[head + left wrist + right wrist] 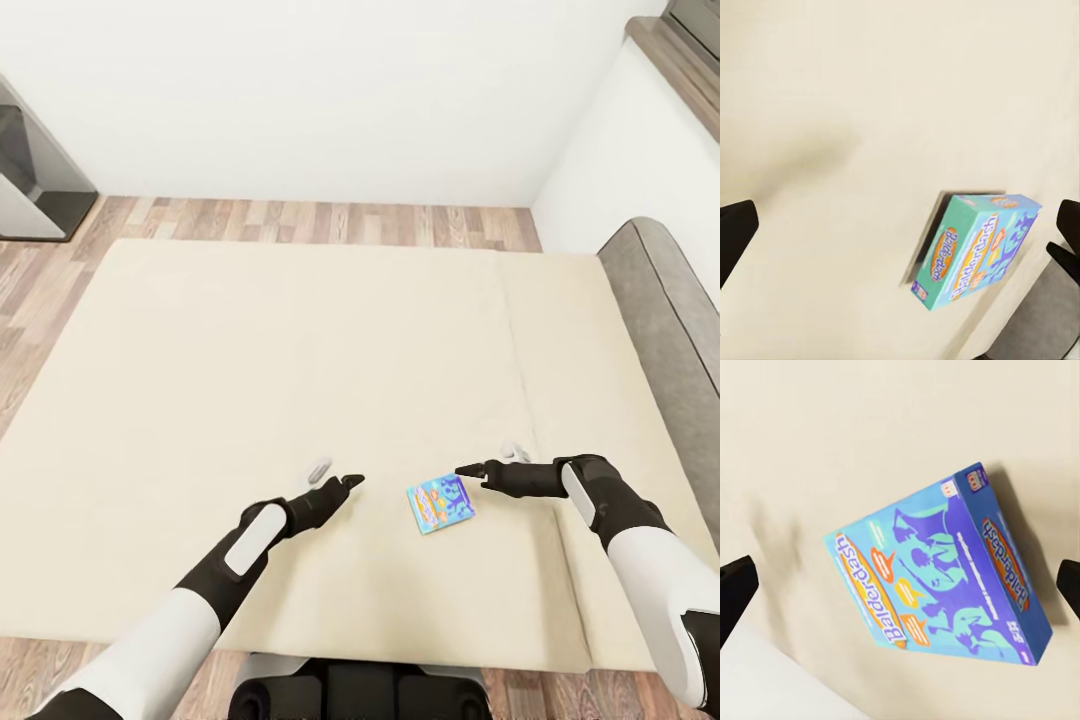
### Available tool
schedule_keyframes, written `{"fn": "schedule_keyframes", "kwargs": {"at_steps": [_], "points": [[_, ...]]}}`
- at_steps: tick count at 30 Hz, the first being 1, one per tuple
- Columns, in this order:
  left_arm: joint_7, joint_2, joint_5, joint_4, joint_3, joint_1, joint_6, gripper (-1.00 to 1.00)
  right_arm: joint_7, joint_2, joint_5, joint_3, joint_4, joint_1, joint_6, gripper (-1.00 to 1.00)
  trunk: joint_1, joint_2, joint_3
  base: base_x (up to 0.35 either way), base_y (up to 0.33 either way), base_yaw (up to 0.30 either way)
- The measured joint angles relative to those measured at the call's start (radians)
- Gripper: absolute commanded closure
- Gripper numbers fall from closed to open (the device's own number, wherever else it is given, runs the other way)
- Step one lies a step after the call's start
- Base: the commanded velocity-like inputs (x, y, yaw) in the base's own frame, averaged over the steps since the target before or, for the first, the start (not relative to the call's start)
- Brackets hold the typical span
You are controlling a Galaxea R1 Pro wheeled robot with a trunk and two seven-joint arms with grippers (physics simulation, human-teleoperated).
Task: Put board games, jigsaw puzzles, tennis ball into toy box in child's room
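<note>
- Since the blue board game (441, 503) lies flat on the bed (250, 380), it looks stiff and light; grip its thin edges.
- Left pincer (350, 483) and right pincer (468, 469) flank the game, both spread wide, holding nothing.
- No container is near the game.

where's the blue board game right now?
Head view: the blue board game lies flat on the bed near its front edge, between the left gripper and right gripper, closer to the right.

Home bedroom, wide beige bed (300, 400), wood-plank floor (300, 220)
</note>
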Motion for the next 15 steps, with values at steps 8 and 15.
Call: {"fn": "schedule_keyframes", "kwargs": {"at_steps": [8, 15], "points": [[-0.017, 0.002, -0.005, -0.037, -0.002, 0.000, -0.001, -1.00, -0.003, 0.000, 0.002, 0.000, 0.000, 0.000, -0.017, -1.00, 0.000, 0.000, -0.011, 0.000, 0.000, 0.000], [-0.020, 0.001, -0.041, -0.082, -0.002, 0.000, -0.002, -1.00, -0.011, 0.000, 0.003, -0.002, 0.001, 0.000, -0.048, -1.00, 0.000, 0.000, -0.015, 0.000, 0.000, 0.000]]}}
